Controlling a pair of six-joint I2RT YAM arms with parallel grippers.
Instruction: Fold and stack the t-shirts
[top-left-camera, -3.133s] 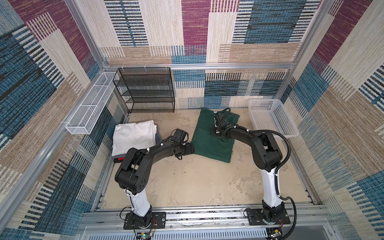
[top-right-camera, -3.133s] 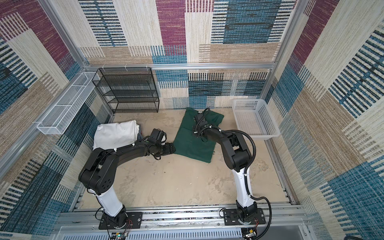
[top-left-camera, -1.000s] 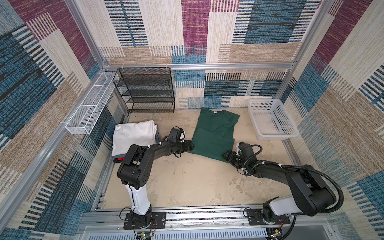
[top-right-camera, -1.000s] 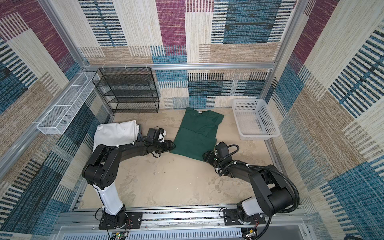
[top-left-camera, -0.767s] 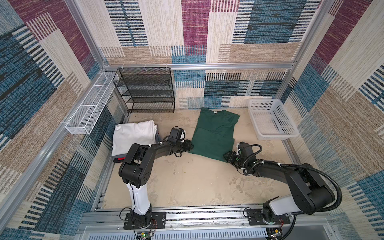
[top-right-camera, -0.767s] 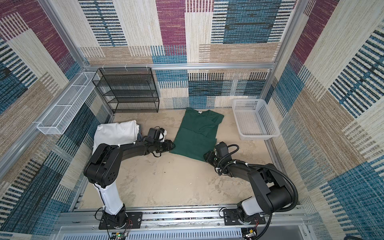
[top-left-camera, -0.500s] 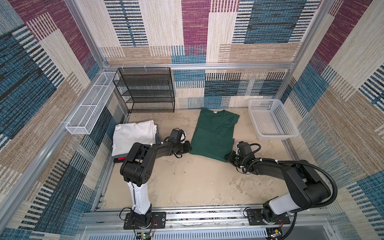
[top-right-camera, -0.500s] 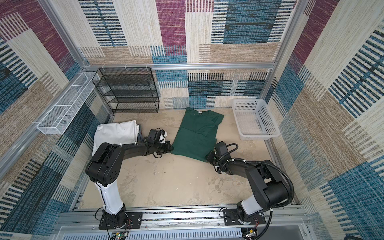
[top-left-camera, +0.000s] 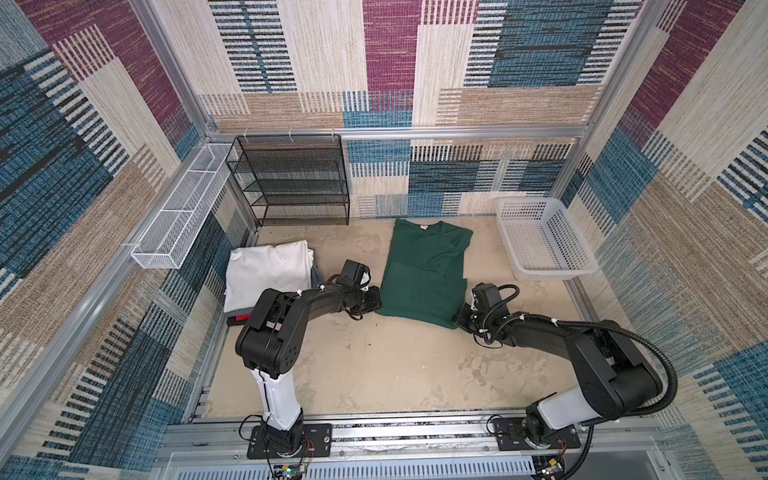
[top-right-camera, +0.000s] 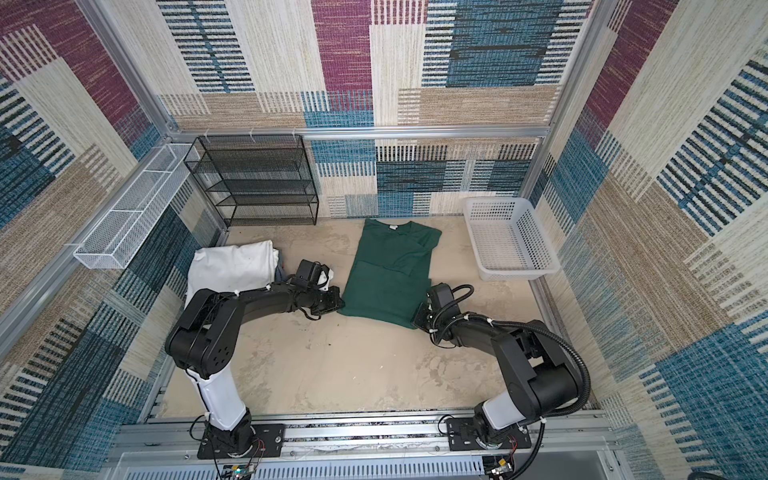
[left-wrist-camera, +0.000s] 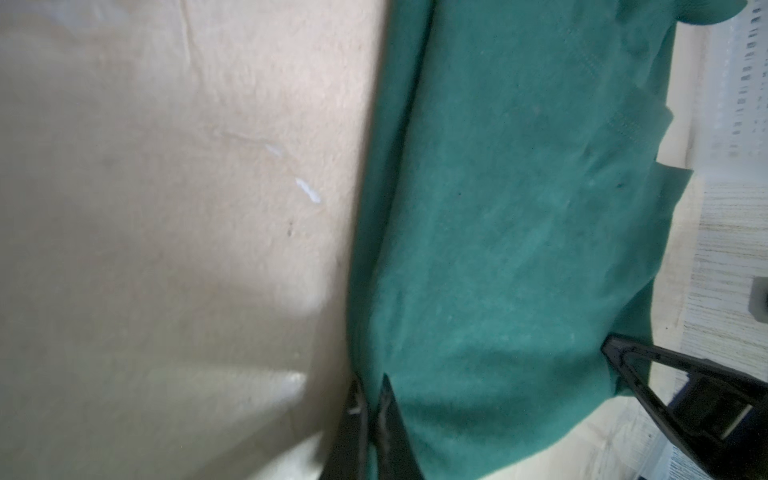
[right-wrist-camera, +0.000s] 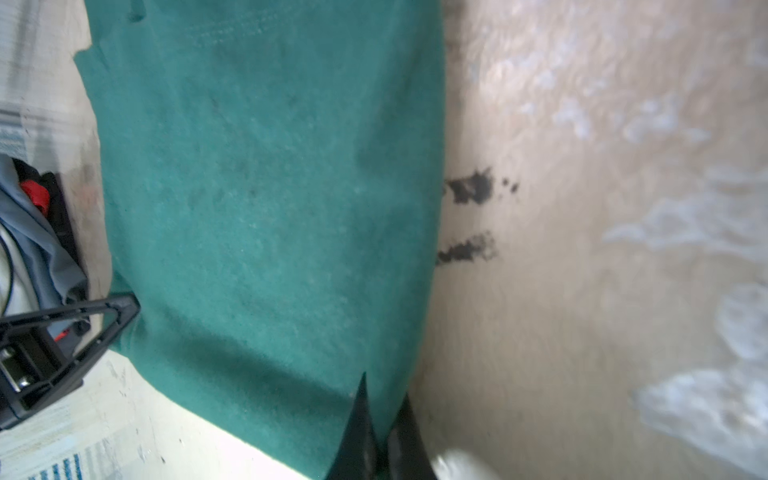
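Beige tabletop (top-left-camera: 374, 365), your green t-shirt (top-left-camera: 424, 278) flat toward twelve o'clock, left pincer (top-left-camera: 376, 302) and right pincer (top-left-camera: 458, 320), open a second ago, now clamped on its seven and five o'clock hem corners

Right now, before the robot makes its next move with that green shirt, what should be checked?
1. Grip of the left claw on the green shirt, at a near hem corner: ok, shut on cloth.
2. Grip of the right claw on the opposite hem corner: ok, shut on cloth.
3. Every cloth layer caught in each claw: cannot tell.
4. Shirt flat on the table, sides folded in: ok.
5. Nothing lying on the shirt between hem and collar: ok.
6. The pile of folded shirts apart from the green shirt: ok.
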